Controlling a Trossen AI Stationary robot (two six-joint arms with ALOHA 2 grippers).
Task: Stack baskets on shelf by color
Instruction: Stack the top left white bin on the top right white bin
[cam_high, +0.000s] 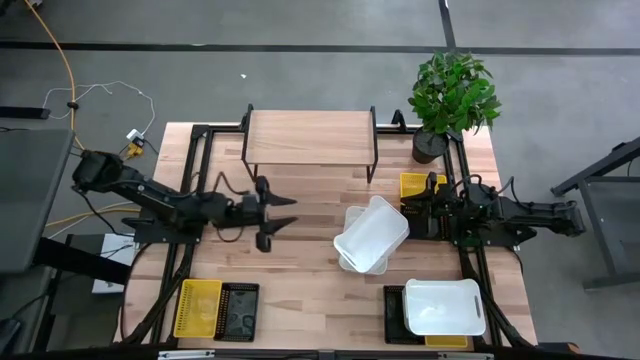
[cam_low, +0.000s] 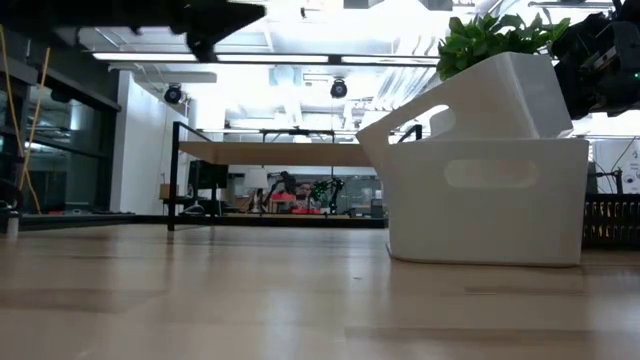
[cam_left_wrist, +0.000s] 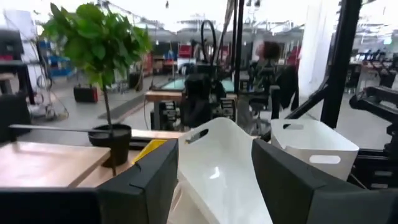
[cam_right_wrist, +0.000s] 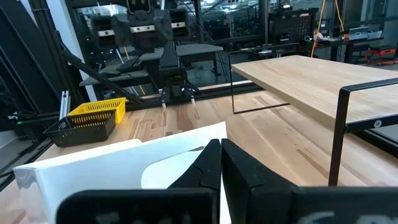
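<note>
Tilted white basket (cam_high: 372, 233) lies between released left tool (cam_high: 272, 213) and clenched right tool (cam_high: 408, 214).

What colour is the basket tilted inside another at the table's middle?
White, like the basket under it; the tilted basket shows best in the high view.

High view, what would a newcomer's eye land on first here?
Two white baskets mid-table, one tilted crookedly inside the other, the right gripper shut at their edge. Behind them stands the bare shelf, with a plant at its right end.
</note>
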